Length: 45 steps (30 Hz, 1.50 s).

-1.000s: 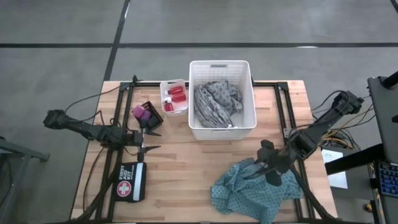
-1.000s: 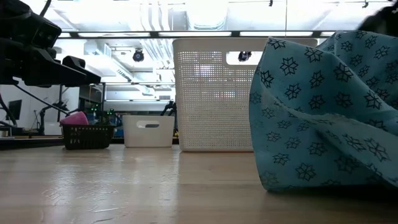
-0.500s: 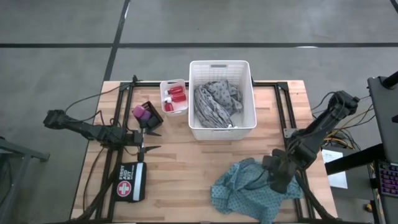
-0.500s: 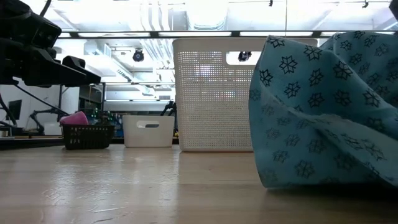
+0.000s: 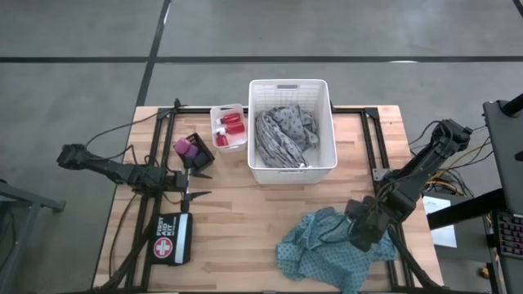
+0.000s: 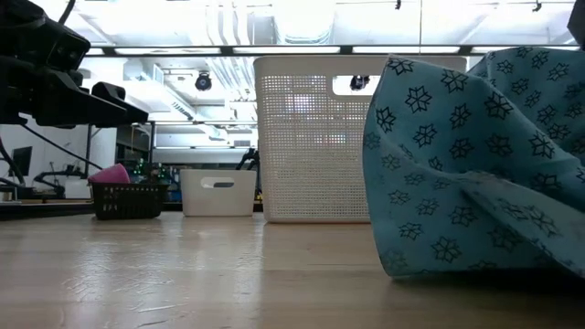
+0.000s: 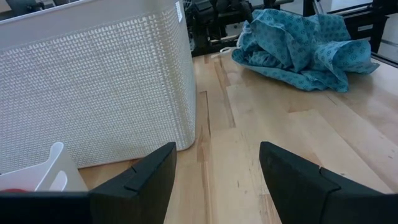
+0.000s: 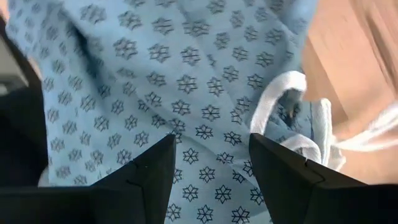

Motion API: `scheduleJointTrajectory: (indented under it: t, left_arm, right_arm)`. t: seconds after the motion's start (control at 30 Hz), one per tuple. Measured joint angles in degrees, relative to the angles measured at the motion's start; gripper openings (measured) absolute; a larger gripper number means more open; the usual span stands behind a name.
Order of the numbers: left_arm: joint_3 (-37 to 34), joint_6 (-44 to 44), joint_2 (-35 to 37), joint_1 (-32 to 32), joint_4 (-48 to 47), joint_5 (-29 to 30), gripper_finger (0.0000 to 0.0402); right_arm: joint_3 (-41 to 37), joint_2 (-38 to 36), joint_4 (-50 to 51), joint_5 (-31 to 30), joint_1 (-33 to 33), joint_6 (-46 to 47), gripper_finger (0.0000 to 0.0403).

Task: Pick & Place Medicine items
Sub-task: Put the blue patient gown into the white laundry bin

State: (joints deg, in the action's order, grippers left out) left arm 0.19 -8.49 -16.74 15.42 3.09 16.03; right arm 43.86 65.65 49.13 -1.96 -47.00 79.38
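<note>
**Teal cloth under the right gripper, one cloth already binned**

The pale wooden desk [image 5: 245, 220] carries everything. The largest thing on it is the white perforated plastic basket [image 5: 292, 88] at the far middle, with a grey patterned cloth [image 5: 282, 135] lying inside it; that part of the job looks done. At the near right a crumpled teal cloth with a dark star print [image 5: 315, 249] lies on the desk, well apart from the basket, so it looks like the piece left to move.

The right gripper [image 5: 364, 233] is down on the right edge of this teal cloth. In the right wrist view its fingers [image 8: 134, 180] stand wide apart with the fabric between them, not pinched as far as I can tell.

At the near left lies a black first-aid pouch with a red cross badge [image 5: 172, 238]. Just left of the basket sits a small white tray [image 5: 227, 110] holding small red bottles [image 5: 233, 124]. Left of that, a little black basket [image 5: 198, 153] holds purple and pink pieces [image 5: 185, 148]. These small items appear already sorted.

The left gripper [image 5: 196, 184] waits at the left of the desk, between the black basket and the pouch, fingers [image 7: 134, 183] wide and empty.
</note>
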Motion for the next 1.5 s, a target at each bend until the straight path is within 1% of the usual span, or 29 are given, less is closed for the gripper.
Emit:
scheduleJointTrajectory:
  t: [0.07,0.17,0.23,0.37,0.4,0.47,0.57,0.67,0.77,0.93,1.23,1.5]
  left_arm:
    - [0.0,0.0,0.0,0.0,0.0,0.0,0.0236]
    - [0.0,0.0,0.0,0.0,0.0,0.0,0.0236]
    - [0.0,0.0,0.0,0.0,0.0,0.0,0.0236]
    - [0.0,0.0,0.0,0.0,0.0,0.0,0.0236]
    - [0.0,0.0,0.0,0.0,0.0,0.0,0.0236]
    - [0.0,0.0,0.0,0.0,0.0,0.0,0.0236]
    - [0.0,0.0,0.0,0.0,0.0,0.0,0.0236]
    - [0.0,0.0,0.0,0.0,0.0,0.0,0.0236]
    - [0.0,0.0,0.0,0.0,0.0,0.0,0.0236]
    - [0.0,0.0,0.0,0.0,0.0,0.0,0.0236]
    - [0.0,0.0,0.0,0.0,0.0,0.0,0.0236]
    - [0.0,0.0,0.0,0.0,0.0,0.0,0.0236]
  right_arm:
    - [0.0,0.0,0.1,-0.6,0.0,3.1,0.0202]
    - [0.0,0.1,0.7,-1.3,0.0,4.5,0.0215]
    - [0.0,0.1,0.9,-3.0,0.0,5.4,0.0234]
    - [0.0,0.1,1.7,-7.7,0.0,15.4,0.0286]
    - [0.0,0.1,1.7,-8.4,0.0,16.1,0.0299]
    - [0.0,0.1,1.2,-8.5,0.0,12.7,0.0320]
    - [0.3,0.1,1.1,-6.2,0.0,4.3,0.0344]
    - [1.0,0.1,0.8,-3.5,0.0,0.8,0.0356]
    - [1.8,0.1,0.6,-2.7,0.0,-1.8,0.0359]
    - [3.1,0.0,1.5,-2.9,0.0,-3.9,0.0363]
    - [3.1,0.1,1.6,-3.0,0.0,-6.5,0.0398]
    - [3.7,0.1,1.4,-2.9,0.0,-9.9,0.0400]
